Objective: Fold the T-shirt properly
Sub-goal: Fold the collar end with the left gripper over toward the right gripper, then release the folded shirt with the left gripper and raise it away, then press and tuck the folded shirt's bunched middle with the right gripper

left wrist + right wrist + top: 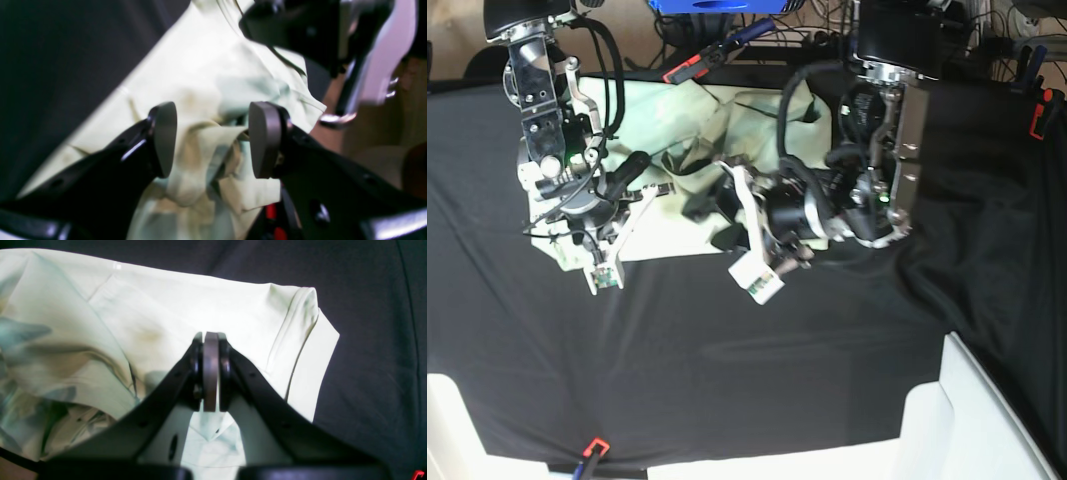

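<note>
The T-shirt (762, 120) is a pale mint-green garment lying crumpled on the black cloth at the back middle of the table. In the left wrist view my left gripper (215, 140) stands open. Bunched folds of the T-shirt (200, 83) sit loose between its two grey pads (265, 140). In the base view this left gripper (710, 222) reaches in from the right, over the shirt's near edge. My right gripper (210, 373) is shut, pads pressed together, just above a flat part of the T-shirt (186, 303) near a hemmed edge. I cannot see cloth pinched in it. The right gripper (632, 168) sits at the shirt's left side.
A black cloth (727, 350) covers the table. Red-and-black clamps (692, 68) and a blue object (717, 5) lie at the back edge. An orange clamp (592, 450) holds the front edge. White blocks (957, 420) stand at the front right. The right arm (300, 30) shows in the left wrist view.
</note>
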`<action>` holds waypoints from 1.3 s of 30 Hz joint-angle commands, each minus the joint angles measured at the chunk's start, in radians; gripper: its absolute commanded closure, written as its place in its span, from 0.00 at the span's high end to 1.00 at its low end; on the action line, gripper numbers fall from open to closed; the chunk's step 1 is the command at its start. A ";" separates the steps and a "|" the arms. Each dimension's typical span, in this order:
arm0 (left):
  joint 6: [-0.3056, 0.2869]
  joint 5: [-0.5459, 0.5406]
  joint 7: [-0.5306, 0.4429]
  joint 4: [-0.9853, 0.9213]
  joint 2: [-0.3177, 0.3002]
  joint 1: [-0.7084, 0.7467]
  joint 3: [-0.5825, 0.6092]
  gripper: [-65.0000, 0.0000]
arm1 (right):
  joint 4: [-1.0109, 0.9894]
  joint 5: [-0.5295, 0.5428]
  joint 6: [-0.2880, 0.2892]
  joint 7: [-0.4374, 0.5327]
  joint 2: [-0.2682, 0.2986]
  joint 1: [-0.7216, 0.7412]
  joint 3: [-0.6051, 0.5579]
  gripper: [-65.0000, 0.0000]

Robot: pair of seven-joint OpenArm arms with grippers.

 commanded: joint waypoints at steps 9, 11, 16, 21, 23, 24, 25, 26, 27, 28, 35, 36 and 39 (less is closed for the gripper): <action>-0.004 0.007 -0.015 0.014 -0.242 0.090 -0.379 0.00 | 0.022 -0.004 0.001 0.019 0.053 -0.006 -0.203 0.00; -0.004 0.057 -0.015 0.014 -0.281 0.137 -0.506 0.00 | 0.023 -0.005 0.000 0.019 0.064 -0.003 -0.254 0.00; -0.004 0.355 -0.024 0.015 -0.315 0.217 -0.687 0.00 | 0.016 -0.014 0.000 0.015 0.065 0.035 -0.341 0.00; -0.004 0.749 -0.230 0.014 -0.278 0.318 -0.692 0.00 | 0.016 -0.288 0.000 0.006 0.059 0.049 -0.555 0.07; -0.004 0.857 -0.288 0.014 -0.241 0.338 -0.701 0.00 | 0.014 -0.393 0.000 -0.028 0.054 0.046 -0.625 0.20; -0.004 0.903 -0.302 0.014 -0.230 0.340 -0.703 0.00 | 0.013 -0.436 0.000 -0.051 0.047 0.044 -0.657 0.28; -0.004 0.943 -0.302 0.008 -0.219 0.340 -0.703 0.00 | 0.013 -0.478 0.000 -0.077 0.041 0.043 -0.687 0.38; -0.004 0.981 -0.302 -0.006 -0.213 0.340 -0.703 0.00 | 0.013 -0.518 0.000 -0.096 0.037 0.035 -0.713 0.48; -0.004 1.012 -0.303 -0.021 -0.212 0.337 -0.703 0.00 | 0.011 -0.554 0.000 -0.103 0.036 0.029 -0.733 0.56; -0.004 1.035 -0.303 -0.032 -0.210 0.334 -0.703 0.00 | 0.007 -0.584 0.000 -0.102 0.036 0.020 -0.748 0.63; -0.004 1.070 -0.303 -0.037 -0.212 0.331 -0.704 0.00 | -0.141 -0.602 0.000 -0.086 0.004 0.003 -0.765 0.67; -0.004 1.070 -0.303 -0.037 -0.213 0.331 -0.704 0.00 | -0.159 -0.602 0.000 -0.070 -0.001 0.003 -0.765 0.67; -0.004 1.070 -0.303 -0.035 -0.212 0.331 -0.704 0.00 | -0.191 -0.602 0.000 -0.017 -0.007 0.003 -0.765 0.67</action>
